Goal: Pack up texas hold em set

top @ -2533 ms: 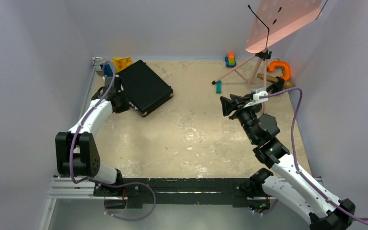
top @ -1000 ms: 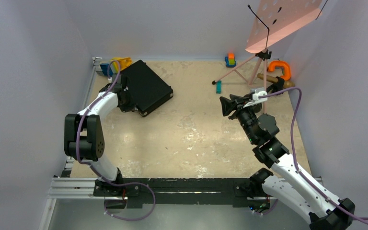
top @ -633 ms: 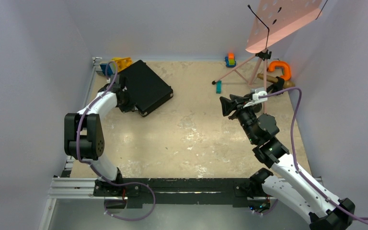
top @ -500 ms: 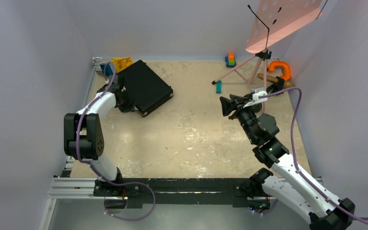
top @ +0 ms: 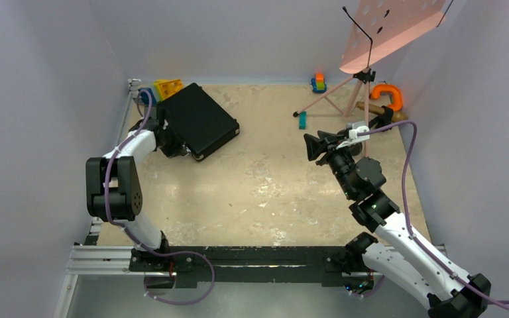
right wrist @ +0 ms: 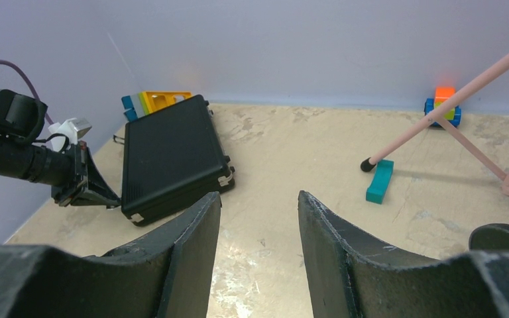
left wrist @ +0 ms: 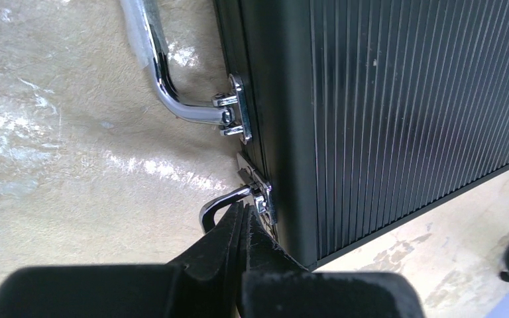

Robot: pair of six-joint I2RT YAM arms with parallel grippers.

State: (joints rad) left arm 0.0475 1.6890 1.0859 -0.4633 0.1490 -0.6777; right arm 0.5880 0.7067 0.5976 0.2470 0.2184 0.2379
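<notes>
Now | briefcase [top: 199, 119] closed | left end effector [left wrist: 243, 211] tips at its latch [left wrist: 260, 193]

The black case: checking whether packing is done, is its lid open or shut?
Shut: the black case lies flat, lid down on its base, no lining showing. Whether its chrome latch is fastened, cannot tell.

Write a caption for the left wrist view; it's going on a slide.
Shut left gripper tips at the chrome latch of the closed black briefcase, beside its handle.
</notes>
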